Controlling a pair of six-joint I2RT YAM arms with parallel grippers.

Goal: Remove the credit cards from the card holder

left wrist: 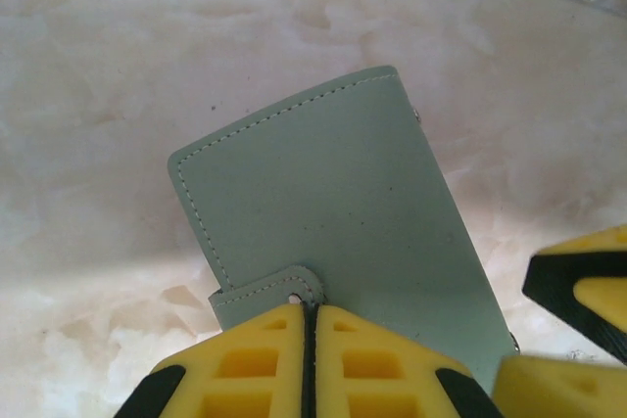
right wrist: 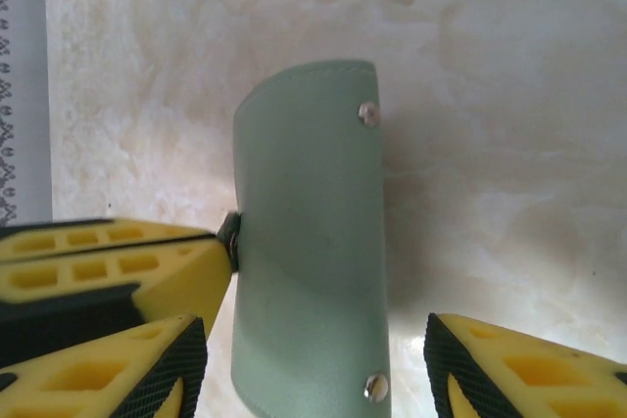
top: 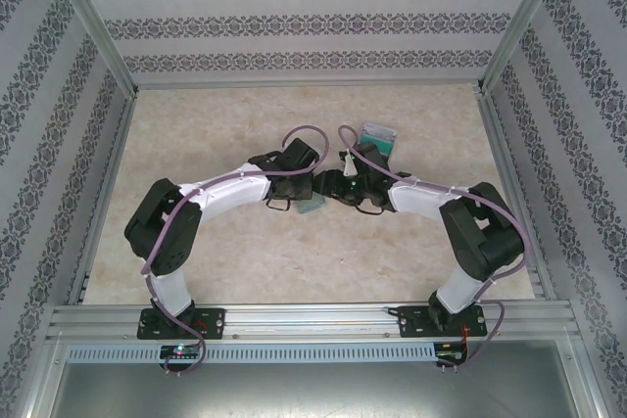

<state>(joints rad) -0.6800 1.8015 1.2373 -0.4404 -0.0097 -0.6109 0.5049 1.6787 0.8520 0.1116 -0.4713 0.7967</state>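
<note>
Left wrist view shows the left gripper (left wrist: 309, 312) with its yellow fingers pressed together on the small strap (left wrist: 269, 293) of the card holder (left wrist: 333, 203). The holder is a plain grey-green leather fold with pale stitching along its edge, and it is closed. Whether it rests on the pale marbled table (left wrist: 98, 144) or hangs just above it, I cannot tell.

From the right wrist, the right gripper (right wrist: 312, 335) has its fingers spread, one on each side of the holder. Bare table shows between one finger and the holder's edge. The other finger sits just beside the opposite edge, and contact there is unclear. Two metal studs (right wrist: 368, 113) mark one long side of the holder.

From above, both arms bend inward and meet at the middle of the table with the holder between them. A clear plastic box with something teal in it stands on the table beyond the right gripper, near the holder but apart from it
</note>
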